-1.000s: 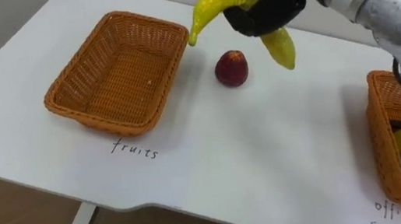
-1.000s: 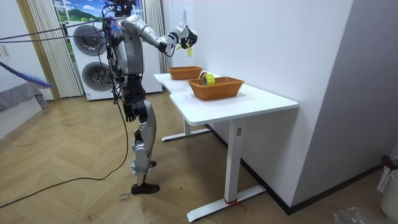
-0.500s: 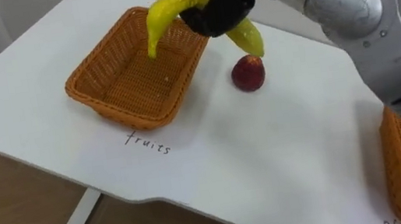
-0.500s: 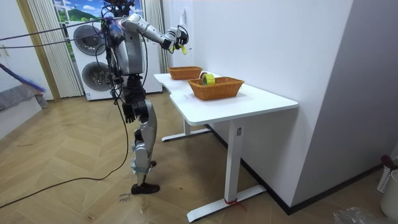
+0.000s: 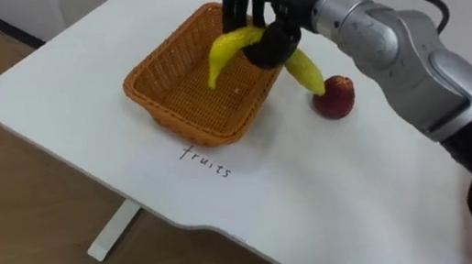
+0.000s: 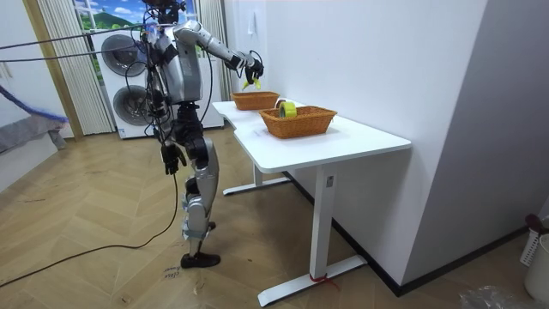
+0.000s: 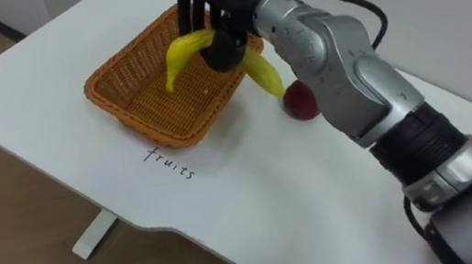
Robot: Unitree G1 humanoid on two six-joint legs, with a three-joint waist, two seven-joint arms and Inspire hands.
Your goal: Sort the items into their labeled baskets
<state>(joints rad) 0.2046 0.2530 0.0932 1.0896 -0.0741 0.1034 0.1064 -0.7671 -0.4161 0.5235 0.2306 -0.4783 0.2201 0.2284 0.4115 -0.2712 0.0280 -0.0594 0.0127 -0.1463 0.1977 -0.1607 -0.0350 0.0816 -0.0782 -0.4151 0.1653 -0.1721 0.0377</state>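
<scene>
With the right hand (image 5: 262, 19) curled around the middle of the banana (image 5: 226, 50) above the right-hand rim of the fruit basket (image 5: 169, 114), a release here could let the outer end (it hangs toward the red apple (image 5: 335, 98) on the table (image 5: 337, 192)) catch the rim and tip out.

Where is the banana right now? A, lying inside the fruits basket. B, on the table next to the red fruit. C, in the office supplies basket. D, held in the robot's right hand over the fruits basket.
D: the right hand is curled round the banana, holding it in the air over the fruits basket, while the red fruit sits on the table.
</scene>
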